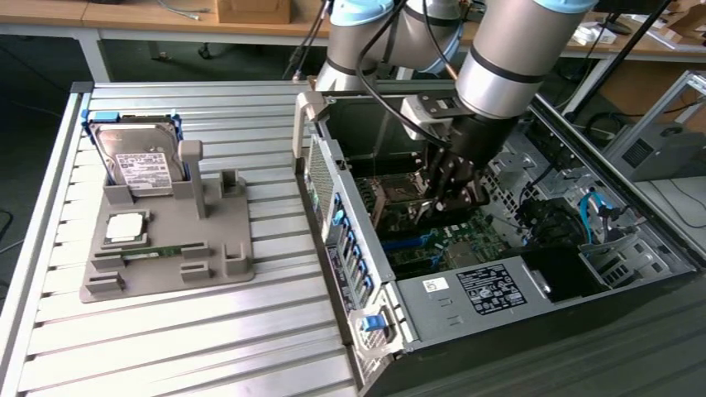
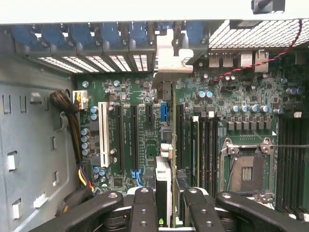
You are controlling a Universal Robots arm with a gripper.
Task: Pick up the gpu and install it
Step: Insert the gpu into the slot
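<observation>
Table (image 1: 165, 347): ribbed metal top, filling the exterior view's left and lower part.
Case (image 1: 331, 190): open computer case lying on its side, centre to right of the exterior view.
Arm (image 1: 513, 58): enters at the upper centre of the exterior view and reaches down into the case.
Board (image 2: 251, 96): green motherboard on the case floor, with an empty processor socket.
Holder (image 1: 165, 256): grey parts stand at the exterior view's left, well apart from the case.
Gripper (image 1: 450, 192): inside the case above the board, fingers (image 2: 145, 208) clamped on the gpu.
Drive (image 1: 138, 157): upright in the holder.
Gpu (image 2: 164, 176): edge-on between the fingers, over the board's slots, bracket toward the rear vents.
</observation>
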